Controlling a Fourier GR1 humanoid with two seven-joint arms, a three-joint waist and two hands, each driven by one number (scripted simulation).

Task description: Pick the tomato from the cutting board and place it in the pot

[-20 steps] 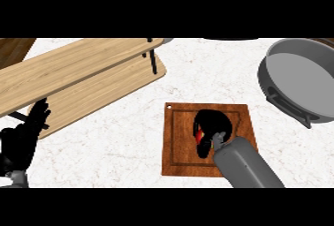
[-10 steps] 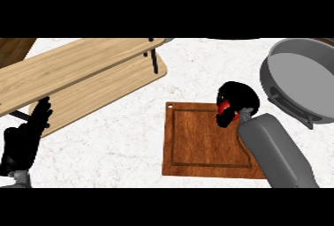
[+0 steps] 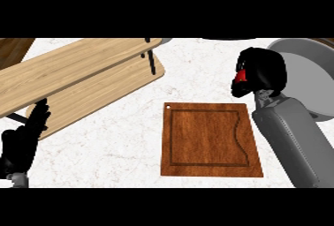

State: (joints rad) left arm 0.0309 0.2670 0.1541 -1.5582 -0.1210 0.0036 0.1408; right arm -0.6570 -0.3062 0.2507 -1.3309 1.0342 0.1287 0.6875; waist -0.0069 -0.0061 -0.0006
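Observation:
My right hand is curled round the red tomato, of which only a small red patch shows between the fingers. The hand hangs just left of the grey pot's rim, beyond the far right corner of the brown cutting board. Nothing lies on the board now. My left hand rests open at the lower left edge, fingers pointing up.
A light wooden rack with two shelves and black legs fills the upper left of the white marble counter. My grey right forearm runs just beyond the board's right side.
My right hand has lifted the tomato off the cutting board and carried it up and to the right, toward the pot's rim. The left hand has stayed put.

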